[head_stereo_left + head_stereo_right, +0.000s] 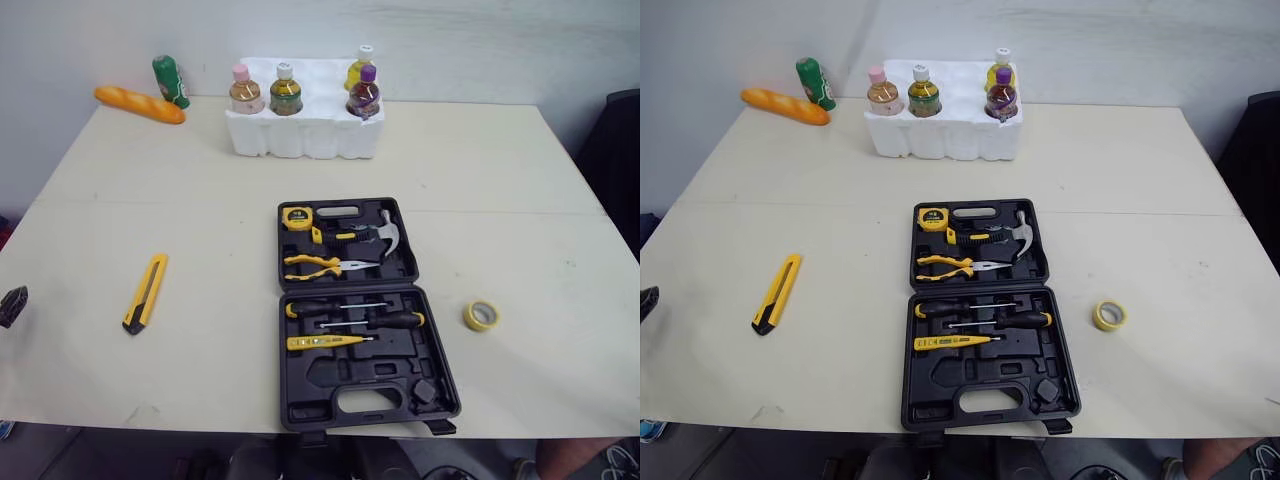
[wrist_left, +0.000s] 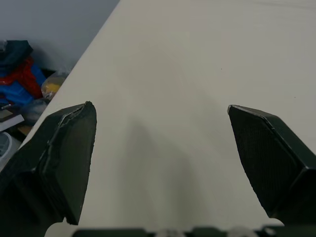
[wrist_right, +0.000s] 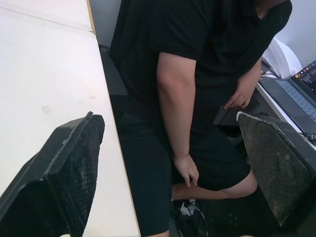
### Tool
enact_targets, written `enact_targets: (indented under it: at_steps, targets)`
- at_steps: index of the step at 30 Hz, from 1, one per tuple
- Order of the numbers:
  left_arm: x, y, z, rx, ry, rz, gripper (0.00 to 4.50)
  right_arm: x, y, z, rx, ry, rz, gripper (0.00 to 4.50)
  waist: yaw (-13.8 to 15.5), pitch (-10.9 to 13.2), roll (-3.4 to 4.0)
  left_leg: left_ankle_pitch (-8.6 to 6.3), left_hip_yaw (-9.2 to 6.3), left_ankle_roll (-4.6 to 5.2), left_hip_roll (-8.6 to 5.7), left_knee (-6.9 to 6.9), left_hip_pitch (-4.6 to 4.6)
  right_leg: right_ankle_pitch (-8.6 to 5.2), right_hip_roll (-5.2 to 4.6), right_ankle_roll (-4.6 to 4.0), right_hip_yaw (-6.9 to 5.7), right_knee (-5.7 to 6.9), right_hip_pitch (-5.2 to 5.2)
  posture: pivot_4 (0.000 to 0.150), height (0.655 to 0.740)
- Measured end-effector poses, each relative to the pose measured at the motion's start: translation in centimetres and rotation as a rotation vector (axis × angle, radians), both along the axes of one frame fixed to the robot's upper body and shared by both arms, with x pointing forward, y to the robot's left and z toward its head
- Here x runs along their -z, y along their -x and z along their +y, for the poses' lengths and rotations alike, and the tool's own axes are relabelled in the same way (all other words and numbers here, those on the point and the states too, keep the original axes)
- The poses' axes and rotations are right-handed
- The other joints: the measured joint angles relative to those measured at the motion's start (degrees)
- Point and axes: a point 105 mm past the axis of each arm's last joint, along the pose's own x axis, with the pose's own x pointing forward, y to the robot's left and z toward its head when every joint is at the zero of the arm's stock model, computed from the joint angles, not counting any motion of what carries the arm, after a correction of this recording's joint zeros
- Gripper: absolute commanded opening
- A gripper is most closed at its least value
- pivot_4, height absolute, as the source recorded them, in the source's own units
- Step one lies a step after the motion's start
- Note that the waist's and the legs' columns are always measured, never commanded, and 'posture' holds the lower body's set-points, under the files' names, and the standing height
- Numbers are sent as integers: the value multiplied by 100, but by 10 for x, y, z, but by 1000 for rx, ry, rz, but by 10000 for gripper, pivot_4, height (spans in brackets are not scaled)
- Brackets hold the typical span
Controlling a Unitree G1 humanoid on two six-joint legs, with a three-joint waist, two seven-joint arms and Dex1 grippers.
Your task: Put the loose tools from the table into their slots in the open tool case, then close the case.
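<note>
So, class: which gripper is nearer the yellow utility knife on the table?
Left. The left gripper is over the table's left edge, just left of the utility knife. The right gripper is off the table's edge, facing a seated person.

The tool case (image 1: 330, 400) is black. The pliers (image 1: 315, 266) in it have yellow handles. The knife (image 1: 146, 292) is yellow and black. The tape roll (image 1: 468, 319) is yellow. The table (image 1: 200, 210) is cream. The foam tray (image 1: 305, 135) is white, the bottle (image 1: 171, 81) green, the bread (image 1: 140, 104) orange.
</note>
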Motion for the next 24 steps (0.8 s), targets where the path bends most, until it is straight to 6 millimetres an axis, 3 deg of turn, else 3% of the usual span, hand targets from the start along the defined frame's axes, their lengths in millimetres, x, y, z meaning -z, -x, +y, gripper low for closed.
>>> enact_targets:
  at_steps: [6, 9, 14, 18, 21, 24]
  targets:
    - [-5, -6, -10, 43, -39, -6, 44602, -2, -19, 10, -62, -7, -64, 45000, -19, 0, 1, 8, 3, -3, 0, 5, 3, 0, 2, 0, 5, 18, -4, 1500, 7400]
    - [-11, -14, -22, 94, -68, -22, 44602, -6, -37, 25, -169, -8, -84, 45000, -11, 0, 0, 13, 2, 3, 1, 4, 1, 0, 2, 0, 5, 18, -4, 1500, 7400]
    - [-34, -36, -62, 251, -122, -52, 44602, -3, -74, 71, -436, -23, -80, 45000, 3, -2, -1, 14, 1, 3, -1, 5, -2, 1, 1, 2, 5, 19, -5, 1500, 7400]
    - [-18, -38, -95, 370, -94, 144, 44602, -10, -105, 119, -639, -11, -120, 45000, -24, 3, 8, 13, 3, 0, 2, 2, -5, 0, 6, 2, 11, 18, -11, 1500, 7400]
    - [-19, -39, -118, 427, -18, 188, 44602, -20, -124, 162, -806, 1, -141, 45000, -1, 5, 6, 16, -6, -6, 7, 6, -15, 0, 13, 2, 6, 24, -18, 1500, 7400]
    - [-18, -34, -124, 419, 26, 283, 44602, -33, -130, 186, -906, 18, -153, 45000, 23, 7, 11, 16, -9, -7, 7, 4, -15, -2, 14, -3, 4, 22, -19, 1500, 7400]
